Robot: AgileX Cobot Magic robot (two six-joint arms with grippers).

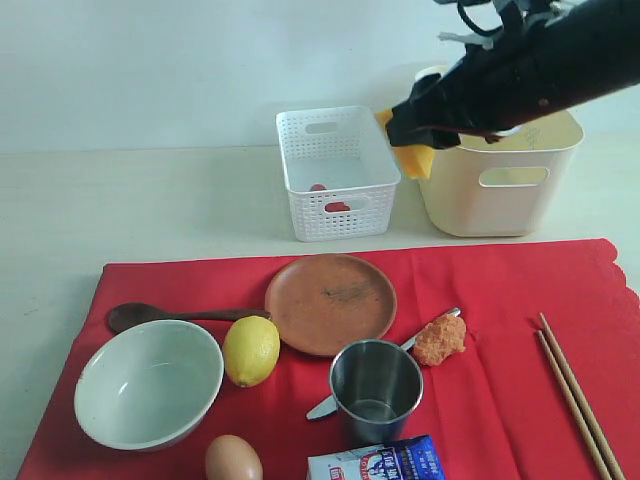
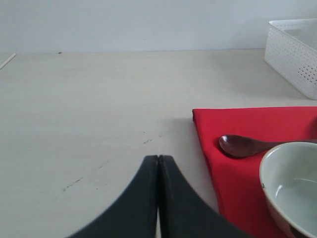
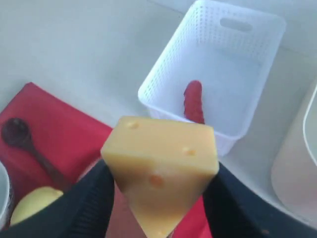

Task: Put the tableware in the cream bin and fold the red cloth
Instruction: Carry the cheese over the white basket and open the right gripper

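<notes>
Right wrist view: my right gripper [image 3: 161, 198] pinches a yellow cheese wedge [image 3: 163, 163] above the white lattice basket [image 3: 168, 54], where one sausage [image 3: 194, 101] lies. My left gripper [image 2: 158, 161], fingers pressed together, hovers over the table [image 2: 99, 99] beside the red cloth [image 2: 237, 124].

The wedge tapers, so I judge it could slide from my pads, or fall wide into the neighbouring cream bin [image 1: 500, 205].

On the cloth wait one bowl [image 1: 150, 385], one plate [image 1: 330, 303], one steel cup [image 1: 376, 385], one knife [image 1: 323, 407], one spoon [image 1: 140, 316] and two chopsticks [image 1: 575, 395], plus one lemon [image 1: 250, 350], one egg [image 1: 233, 460] and one snack packet [image 1: 385, 462].
</notes>
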